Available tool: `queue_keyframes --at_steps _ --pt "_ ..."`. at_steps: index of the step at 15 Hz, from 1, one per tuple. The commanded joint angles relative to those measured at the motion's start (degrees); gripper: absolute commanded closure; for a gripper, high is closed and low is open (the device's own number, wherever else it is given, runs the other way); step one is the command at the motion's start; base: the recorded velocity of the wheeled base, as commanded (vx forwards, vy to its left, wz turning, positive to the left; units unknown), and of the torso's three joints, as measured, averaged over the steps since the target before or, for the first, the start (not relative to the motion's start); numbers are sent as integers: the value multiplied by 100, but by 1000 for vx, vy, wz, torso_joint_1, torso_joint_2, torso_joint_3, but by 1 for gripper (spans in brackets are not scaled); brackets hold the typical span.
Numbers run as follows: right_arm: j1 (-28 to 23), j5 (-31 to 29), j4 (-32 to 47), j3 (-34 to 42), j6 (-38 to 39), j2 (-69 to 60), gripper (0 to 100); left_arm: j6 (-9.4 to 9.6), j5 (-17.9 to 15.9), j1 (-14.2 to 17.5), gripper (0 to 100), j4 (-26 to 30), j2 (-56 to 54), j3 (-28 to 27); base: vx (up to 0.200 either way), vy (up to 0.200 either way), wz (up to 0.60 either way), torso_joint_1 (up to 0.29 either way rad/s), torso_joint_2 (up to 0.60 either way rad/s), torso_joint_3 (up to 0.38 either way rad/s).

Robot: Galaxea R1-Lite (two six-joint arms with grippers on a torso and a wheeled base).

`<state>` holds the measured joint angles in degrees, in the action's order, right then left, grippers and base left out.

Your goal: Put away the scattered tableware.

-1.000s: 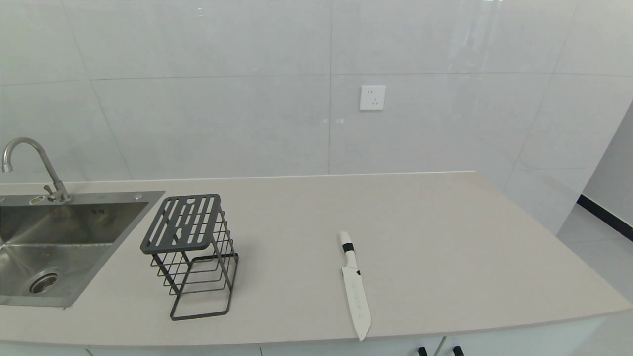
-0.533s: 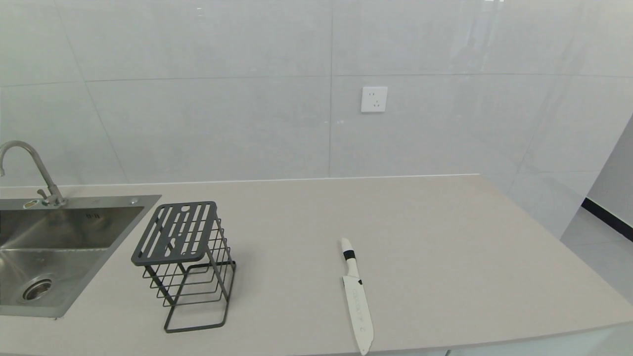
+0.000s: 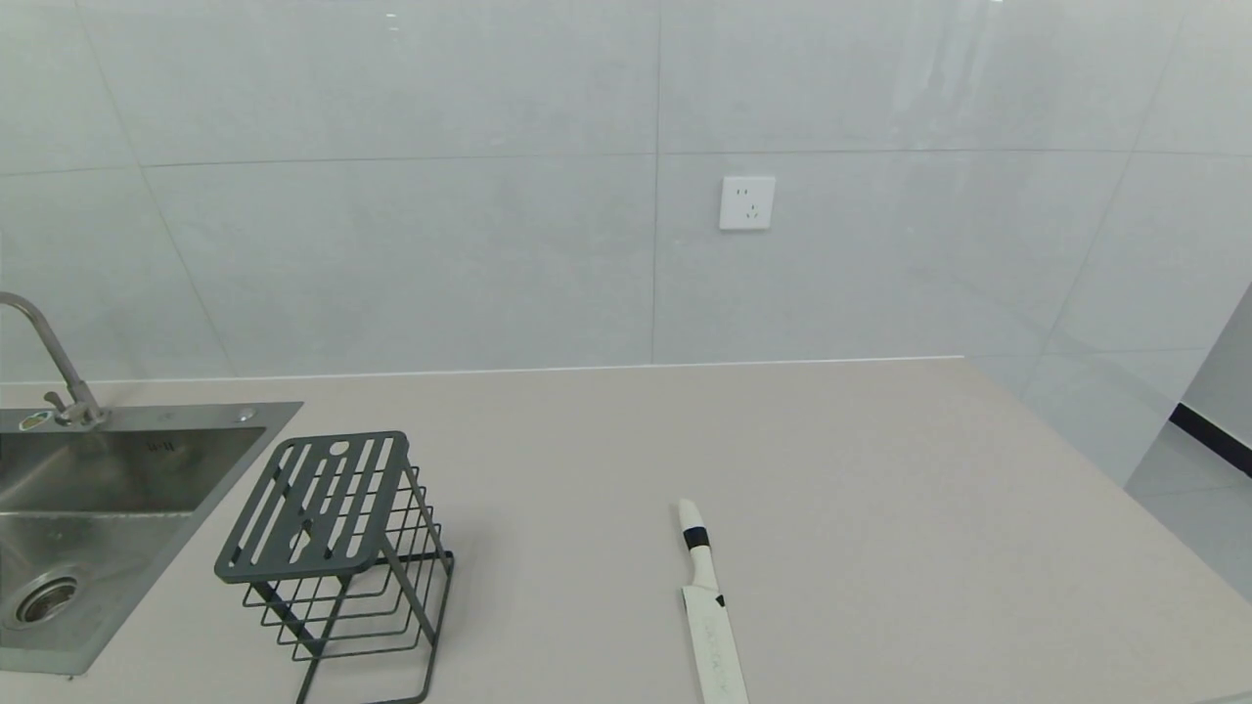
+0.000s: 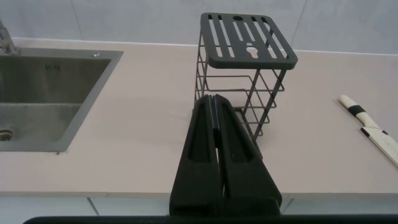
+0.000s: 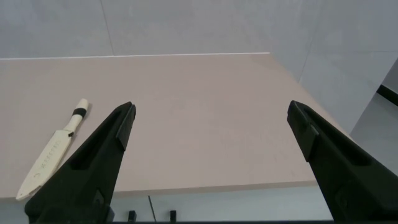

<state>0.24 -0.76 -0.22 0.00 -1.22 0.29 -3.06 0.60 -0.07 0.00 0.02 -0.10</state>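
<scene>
The right pincer hangs spread wide, the left pincer pressed together, facing the dark grey slotted-top wire rack. The white, black-banded knife lies at the rack's 3 o'clock, its tip near the edge of the beige counter. A glancing finger could knock it off. Only the head camera has shifted since; the things lie unmoved.

In the head view the bottom edge cuts off the knife blade's tip and the wire rack base, the left edge crops sink and faucet, while in the left wrist view the gripper fingers hide the rack's lower front.
</scene>
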Motion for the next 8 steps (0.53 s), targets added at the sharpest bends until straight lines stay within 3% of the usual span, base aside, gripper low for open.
queue_keyframes --at_steps 1,4,8 --pt "2 5 -4 0 -1 -3 0 -2 2 -1 100 0 -2 1 0 0 0 134 -66 80" --pt "2 5 -4 0 -1 -3 0 -2 2 -1 100 0 -2 1 0 0 0 133 -51 61" --pt "2 5 -4 0 -1 -3 0 -2 2 -1 100 0 -2 1 0 0 0 -41 105 77"
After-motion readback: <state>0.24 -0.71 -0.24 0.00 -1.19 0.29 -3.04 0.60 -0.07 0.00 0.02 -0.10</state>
